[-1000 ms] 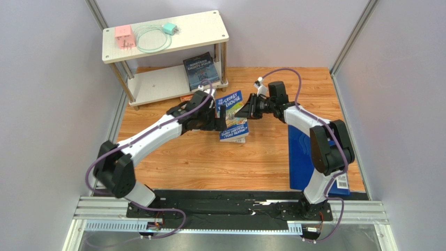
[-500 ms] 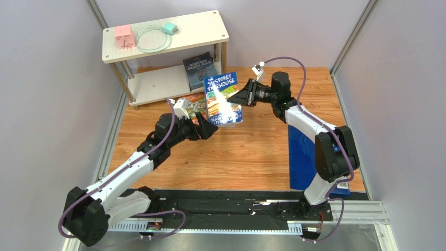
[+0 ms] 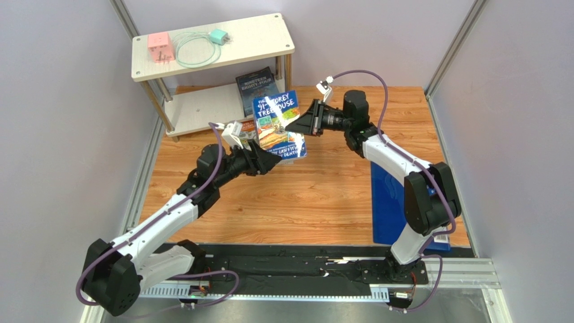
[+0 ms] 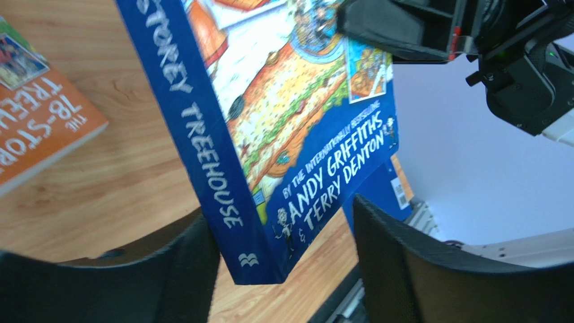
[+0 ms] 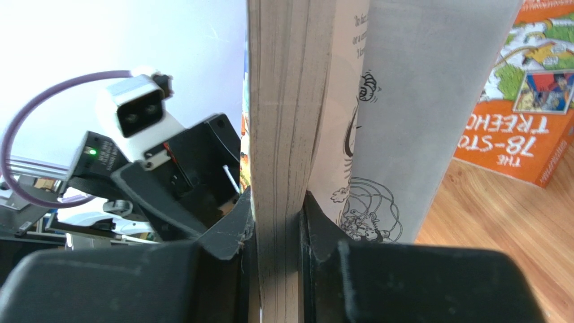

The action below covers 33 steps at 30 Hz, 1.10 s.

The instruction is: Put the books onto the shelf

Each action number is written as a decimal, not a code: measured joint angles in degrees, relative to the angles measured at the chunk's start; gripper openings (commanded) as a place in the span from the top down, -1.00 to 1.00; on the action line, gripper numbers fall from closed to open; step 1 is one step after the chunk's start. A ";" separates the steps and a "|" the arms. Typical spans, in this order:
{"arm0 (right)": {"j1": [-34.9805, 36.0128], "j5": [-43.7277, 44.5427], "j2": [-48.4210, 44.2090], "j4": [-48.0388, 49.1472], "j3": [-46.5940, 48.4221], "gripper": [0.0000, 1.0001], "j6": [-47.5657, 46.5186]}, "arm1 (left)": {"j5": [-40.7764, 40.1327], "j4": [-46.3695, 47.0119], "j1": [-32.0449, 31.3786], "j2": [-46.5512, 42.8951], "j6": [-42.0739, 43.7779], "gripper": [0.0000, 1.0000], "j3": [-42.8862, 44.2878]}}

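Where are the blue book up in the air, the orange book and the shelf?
Blue book (image 3: 277,124), top view, middle of its front cover.
Orange book (image 4: 40,128), left wrist view, its cover.
Shelf (image 3: 259,37), top view, bare part of its top board.

Bright, even light; white glare across the book.

Pale grey-lilac walls close in three sides; slanting aluminium posts mark the back corners; the bench is warm orange wood planking; a black plate and aluminium rails line its near edge; light falls evenly.
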 measured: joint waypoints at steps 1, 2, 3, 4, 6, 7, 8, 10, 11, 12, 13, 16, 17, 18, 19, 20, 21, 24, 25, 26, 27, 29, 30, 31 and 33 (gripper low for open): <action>-0.02 -0.02 0.00 -0.22 0.50 1.00 0.11 | 0.09 -0.04 0.07 0.24 -0.28 -0.09 0.00; -0.02 0.02 0.00 -0.24 0.98 1.00 0.15 | 0.07 0.02 0.07 0.33 -0.39 0.02 0.00; -0.02 0.00 0.00 -0.11 1.60 1.00 0.31 | 0.07 0.02 0.11 0.33 -0.46 0.16 0.02; -0.02 0.00 -0.02 0.09 2.03 1.00 0.37 | 0.07 0.15 0.13 0.31 -0.61 0.56 0.07; -0.04 0.00 0.00 0.57 2.64 1.00 0.46 | 0.11 0.52 0.20 0.31 -1.18 1.00 0.20; -0.04 0.42 0.00 1.03 2.75 1.00 0.44 | -0.55 0.68 0.22 0.31 -1.44 1.00 0.37; -0.07 0.52 0.00 1.49 2.93 1.00 0.48 | -0.81 0.70 0.28 0.31 -1.66 1.00 0.59; -0.04 0.42 0.00 1.81 3.17 1.00 0.50 | -1.22 0.70 0.26 0.22 -1.75 1.00 0.68; -0.02 0.35 0.00 2.05 3.17 1.00 0.50 | -1.42 0.68 0.24 0.07 -1.68 0.88 0.68; 0.00 0.35 0.00 2.03 3.17 1.00 0.52 | -1.60 0.44 0.24 -0.13 -1.64 0.60 0.68; 0.00 0.35 0.00 2.03 3.17 1.00 0.50 | -1.77 0.28 0.24 -0.26 -1.62 0.43 0.68; 0.00 0.37 0.00 2.03 3.17 1.00 0.48 | -2.38 -0.42 0.24 -0.52 -1.51 -0.18 0.74; 0.00 0.31 0.00 1.97 3.17 1.00 0.50 | -2.69 -0.66 0.24 -0.57 -1.16 -0.19 0.79; 0.00 0.22 0.00 1.97 3.17 1.00 0.72 | -3.19 -0.98 0.24 -0.59 -1.25 -0.20 0.90; 0.00 0.52 0.00 1.97 3.17 1.00 0.92 | -3.56 -1.31 0.26 -0.59 -1.25 -0.20 1.05; 0.02 0.57 0.02 1.92 3.17 1.00 1.11 | -4.07 -1.44 0.28 -0.59 -1.20 -0.19 1.11; 0.00 0.59 0.02 1.92 3.17 1.00 1.22 | -4.44 -1.44 0.28 -0.59 -1.18 -0.08 1.14; 0.00 0.63 0.02 2.03 3.17 1.00 1.38 | -4.74 -1.44 0.33 -0.59 -1.25 0.14 1.25; -0.02 0.72 0.02 2.05 3.15 1.00 1.38 | -4.72 -1.44 0.33 -0.52 -1.25 0.18 1.31; -0.09 0.81 0.02 2.12 3.15 1.00 1.38 | -4.72 -1.33 0.37 -0.35 -1.29 0.19 1.40; -0.15 0.92 0.02 2.21 3.15 1.00 1.38 | -4.74 -1.27 0.42 -0.09 -1.38 0.20 1.53; -0.26 1.09 0.02 2.56 3.15 1.00 1.36 | -4.72 -0.74 0.61 0.70 -1.55 0.23 1.77; -0.35 1.22 0.02 2.64 3.13 1.00 1.36 | -4.74 -0.39 0.63 1.03 -1.64 0.23 1.81; -0.46 1.29 0.02 2.91 3.10 1.00 1.36 | -4.76 0.09 0.66 1.44 -1.77 0.23 1.88; -0.59 1.62 0.02 3.10 2.99 1.00 1.33 | -4.81 0.92 0.70 2.19 -1.86 0.07 1.99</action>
